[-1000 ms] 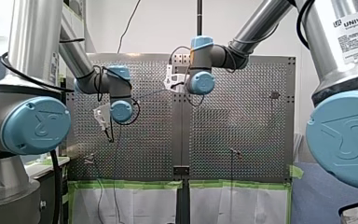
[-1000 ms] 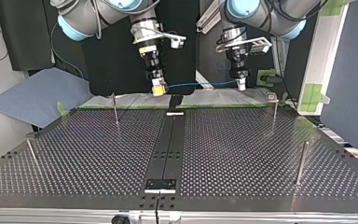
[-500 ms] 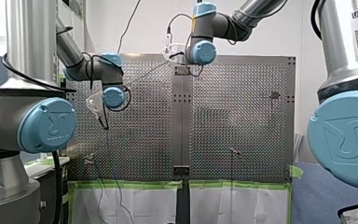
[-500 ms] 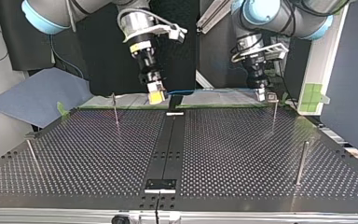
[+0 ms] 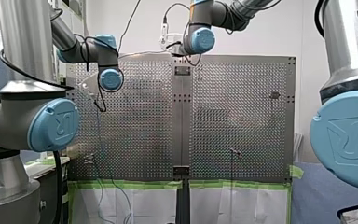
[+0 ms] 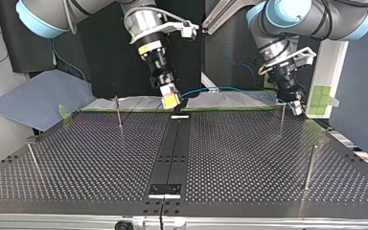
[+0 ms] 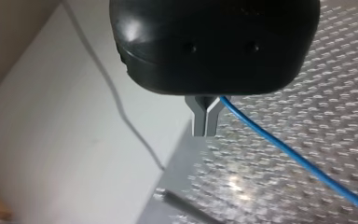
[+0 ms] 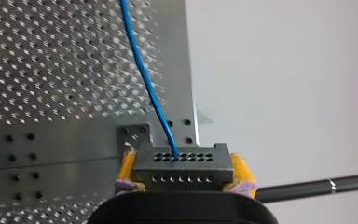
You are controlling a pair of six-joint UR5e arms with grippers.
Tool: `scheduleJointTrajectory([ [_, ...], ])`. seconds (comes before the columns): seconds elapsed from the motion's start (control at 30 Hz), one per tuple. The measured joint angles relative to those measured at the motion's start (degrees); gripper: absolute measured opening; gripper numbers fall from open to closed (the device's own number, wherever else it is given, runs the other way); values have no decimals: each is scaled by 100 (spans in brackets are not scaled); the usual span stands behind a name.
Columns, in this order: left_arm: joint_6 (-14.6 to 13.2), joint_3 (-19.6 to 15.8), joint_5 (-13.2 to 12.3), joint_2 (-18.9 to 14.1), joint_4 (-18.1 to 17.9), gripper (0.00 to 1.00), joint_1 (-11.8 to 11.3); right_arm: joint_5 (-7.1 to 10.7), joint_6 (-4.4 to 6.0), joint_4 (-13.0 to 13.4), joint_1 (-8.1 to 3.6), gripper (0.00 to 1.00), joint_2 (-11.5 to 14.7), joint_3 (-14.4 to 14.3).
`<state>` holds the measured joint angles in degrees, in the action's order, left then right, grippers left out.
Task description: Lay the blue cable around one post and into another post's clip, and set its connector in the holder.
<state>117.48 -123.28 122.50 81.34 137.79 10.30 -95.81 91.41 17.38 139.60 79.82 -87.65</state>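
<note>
right claw [image 6: 169, 98] is clamping the connector [image 8: 182, 164]; left claw [image 7: 205, 126] is pinching the cable [image 7: 284, 149] near a post [image 6: 282, 122]. routing is starting, likely calling for looping that post.

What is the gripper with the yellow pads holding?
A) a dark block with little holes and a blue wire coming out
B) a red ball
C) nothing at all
A: in the right wrist view, the right gripper pinches the connector, a dark block with rows of holes, and the blue cable runs out of it.
</note>
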Motion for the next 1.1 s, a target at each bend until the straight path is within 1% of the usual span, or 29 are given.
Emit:
scheduleJointTrajectory([
  [0.13,155,201,35,-202,202,0,-87,21,-13,-126,31,0,-109,148],
  [0.3,252,439,33,-444,446,0,-211,33,-16,-204,44,0,-174,359],
  [0.4,286,559,-30,-589,591,0,-328,39,-16,-257,46,0,-213,486],
  [0.53,311,680,-200,-776,793,0,-521,58,-16,-287,55,0,-264,631],
  [0.6,306,725,-294,-817,889,0,-618,68,-17,-288,65,0,-296,708],
  [0.83,250,818,-602,-767,1162,0,-928,86,-17,-290,147,0,-482,971],
  [1.0,79,991,-852,-562,1202,0,-1178,86,-1,-245,196,0,-555,1119],
  [1.1,11,1127,-1011,-407,1204,0,-1337,82,-8,-279,218,0,-634,1230],
])
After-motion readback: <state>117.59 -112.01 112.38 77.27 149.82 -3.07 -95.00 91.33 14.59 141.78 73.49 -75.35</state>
